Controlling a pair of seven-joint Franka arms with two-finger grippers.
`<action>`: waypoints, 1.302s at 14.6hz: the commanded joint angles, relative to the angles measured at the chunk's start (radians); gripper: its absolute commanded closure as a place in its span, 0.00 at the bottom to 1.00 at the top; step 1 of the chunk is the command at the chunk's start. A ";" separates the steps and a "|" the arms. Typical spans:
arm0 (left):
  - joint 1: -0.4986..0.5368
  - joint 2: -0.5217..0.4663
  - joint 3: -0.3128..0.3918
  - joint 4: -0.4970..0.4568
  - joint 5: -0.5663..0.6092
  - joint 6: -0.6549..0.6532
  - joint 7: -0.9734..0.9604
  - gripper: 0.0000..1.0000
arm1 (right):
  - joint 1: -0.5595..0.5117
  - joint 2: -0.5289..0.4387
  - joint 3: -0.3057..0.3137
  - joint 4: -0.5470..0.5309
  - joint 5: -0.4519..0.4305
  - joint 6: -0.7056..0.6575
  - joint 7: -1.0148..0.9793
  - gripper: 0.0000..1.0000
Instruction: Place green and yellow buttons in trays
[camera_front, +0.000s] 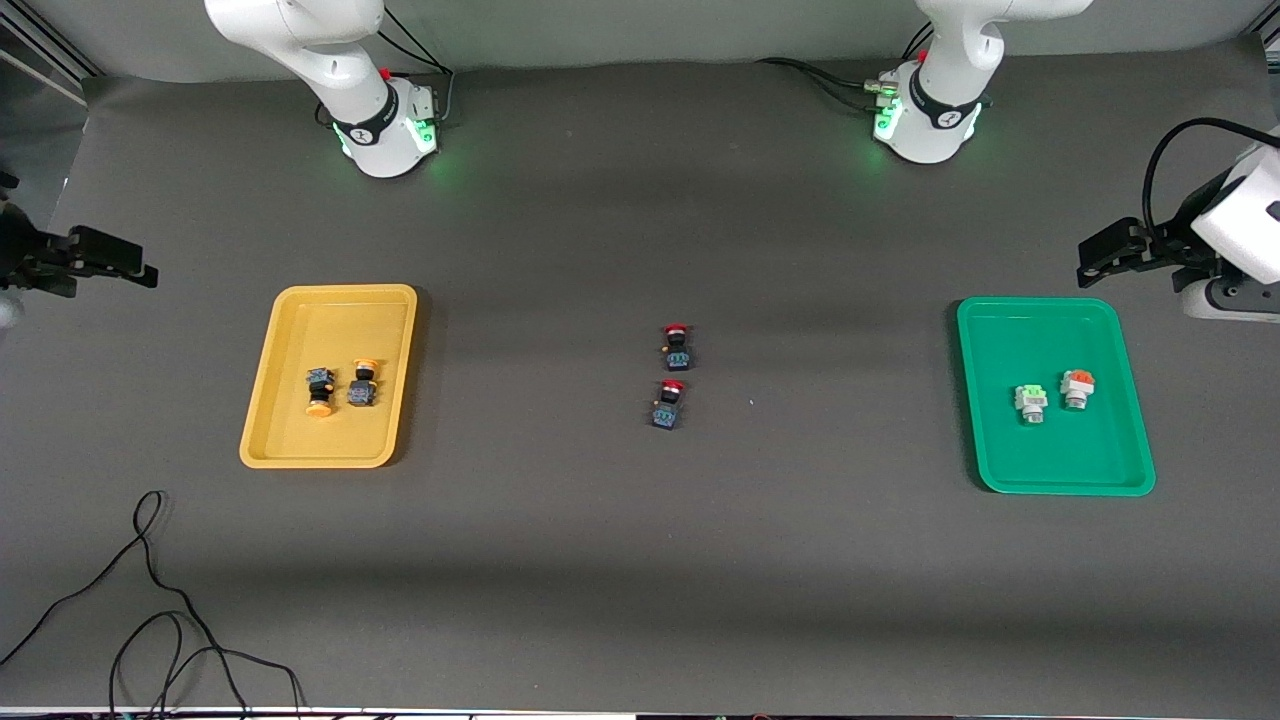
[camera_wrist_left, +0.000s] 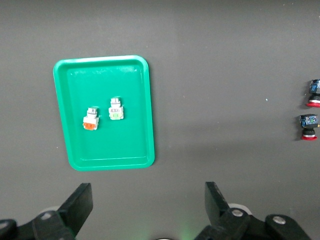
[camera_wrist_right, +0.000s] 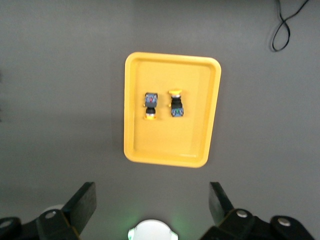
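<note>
The yellow tray holds two yellow-capped dark buttons. The right wrist view shows the tray and both buttons. The green tray holds a green-capped white button and an orange-capped white button. The left wrist view shows that tray with the green-capped and orange-capped buttons. My left gripper is open and empty, raised over the table beside the green tray. My right gripper is open and empty, raised beside the yellow tray.
Two red-capped dark buttons lie on the mat midway between the trays and show in the left wrist view. A black cable loops on the mat near the front camera at the right arm's end.
</note>
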 joint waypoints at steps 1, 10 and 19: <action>-0.012 -0.005 0.015 0.014 0.010 -0.044 -0.023 0.00 | -0.009 -0.105 0.022 -0.132 -0.023 0.071 0.025 0.00; -0.014 -0.001 0.019 0.014 0.013 -0.041 -0.021 0.00 | -0.008 -0.070 0.086 -0.077 -0.097 0.053 0.028 0.00; -0.014 -0.001 0.018 0.014 0.021 -0.037 -0.021 0.00 | -0.012 -0.038 0.068 -0.037 -0.094 0.027 0.017 0.00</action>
